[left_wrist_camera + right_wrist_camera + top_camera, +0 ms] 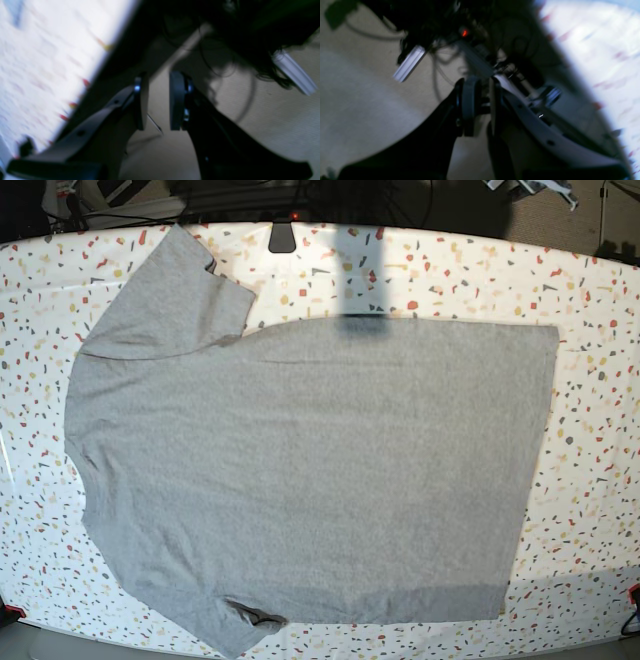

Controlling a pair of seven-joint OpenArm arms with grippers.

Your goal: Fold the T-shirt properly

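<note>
A: Where is the T-shirt seen?

B: It is spread flat, plain side up, across the speckled worktop in the base view — collar end toward that view's left, hem toward its right, one sleeve at the far edge, the other at the near edge.

A: And the hands?

B: The left hand is seen partly open, nothing between its pads. The right hand shows a narrower gap — nothing is held. Both are seen beside the worktop's edge, over the floor.
</note>
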